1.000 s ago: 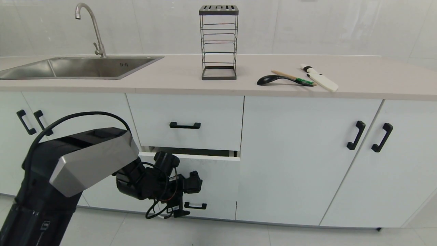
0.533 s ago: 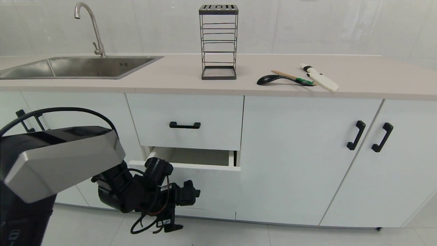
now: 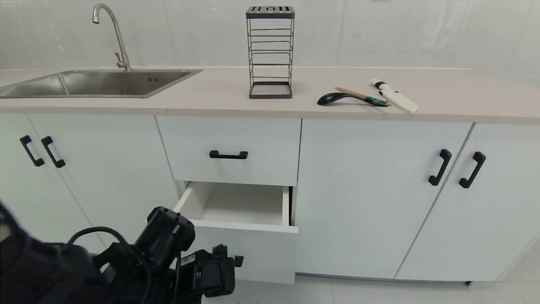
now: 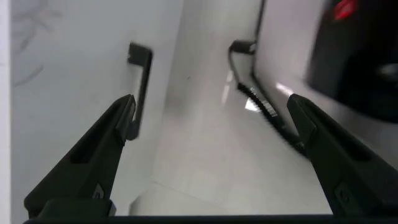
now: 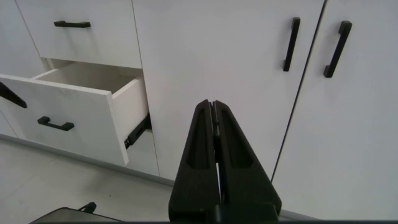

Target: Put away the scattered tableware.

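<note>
Jutting drawer (image 3: pixel 257 253) — left end effector (image 4: pixel 211 106) spread nearby.

Left jaws wide apart, arm (image 3: pixel 126 264) low; right jaws apparently tight together.

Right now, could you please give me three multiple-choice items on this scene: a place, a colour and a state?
1. Where does the black spoon lie? A in the sink; B on the counter, right of the wire rack; C in the open drawer.
2. What colour are the door handles? A black; B silver; C white.
3. How do the fingers of the right gripper stand? A wide apart; B shut together; C shut on a spoon.
Answers: 1 B, it lies on the counter past the rack; 2 A, black on white fronts; 3 B, pressed together, nothing between.
</note>
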You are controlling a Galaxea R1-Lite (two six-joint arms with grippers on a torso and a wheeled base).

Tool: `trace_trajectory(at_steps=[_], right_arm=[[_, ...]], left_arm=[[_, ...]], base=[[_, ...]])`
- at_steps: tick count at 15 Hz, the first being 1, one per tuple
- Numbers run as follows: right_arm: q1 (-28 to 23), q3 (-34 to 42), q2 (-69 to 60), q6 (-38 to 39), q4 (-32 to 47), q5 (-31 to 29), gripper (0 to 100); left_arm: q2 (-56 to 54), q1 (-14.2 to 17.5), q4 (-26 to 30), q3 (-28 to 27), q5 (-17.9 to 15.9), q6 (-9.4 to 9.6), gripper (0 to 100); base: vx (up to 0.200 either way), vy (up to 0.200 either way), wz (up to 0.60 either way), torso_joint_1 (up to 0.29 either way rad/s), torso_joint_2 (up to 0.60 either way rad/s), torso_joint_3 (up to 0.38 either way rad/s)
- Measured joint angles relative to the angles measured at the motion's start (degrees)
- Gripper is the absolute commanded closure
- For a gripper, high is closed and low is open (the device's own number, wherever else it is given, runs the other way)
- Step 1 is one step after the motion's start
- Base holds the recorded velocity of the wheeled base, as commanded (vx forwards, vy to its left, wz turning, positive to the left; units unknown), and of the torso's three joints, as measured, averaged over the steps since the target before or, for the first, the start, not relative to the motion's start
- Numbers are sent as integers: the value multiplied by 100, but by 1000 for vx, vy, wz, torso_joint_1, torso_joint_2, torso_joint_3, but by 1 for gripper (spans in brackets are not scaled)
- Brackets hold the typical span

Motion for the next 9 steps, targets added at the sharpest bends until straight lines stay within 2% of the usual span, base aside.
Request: trace_trajectory(at_steps=[1, 2, 3, 4, 5, 6, 9], right_arm=[[0, 0, 0, 0, -2, 0, 100], [0, 0, 0, -2, 0, 0, 100], [-2, 0, 0, -2, 0, 0, 100], [-2, 0, 0, -2, 0, -6, 100], [-2, 0, 0, 0, -2, -6, 100], [0, 0, 0, -2, -2, -6, 100], [0, 0, 0, 4, 0, -9, 100]], left_arm=[[-499, -467, 157, 24, 41, -564, 0], [-880, -775, 178, -26, 90, -872, 0], [-1091, -880, 127, -118, 112, -1015, 0], [-1211, -772, 72, -240, 132, -1103, 0], [-1204, -450, 15, -343, 143, -1076, 0], [-1095, -141, -46, -441, 145, -934, 0], [-223, 766, -205, -1056, 13, -171, 0]], base=[[0, 0, 0, 0, 0, 0], [0, 0, 0, 0, 0, 0], [0, 0, 0, 0, 0, 0], [0, 0, 0, 0, 0, 0], [0, 0, 0, 0, 0, 0], [0, 0, 0, 0, 0, 0], [0, 0, 0, 0, 0, 0]])
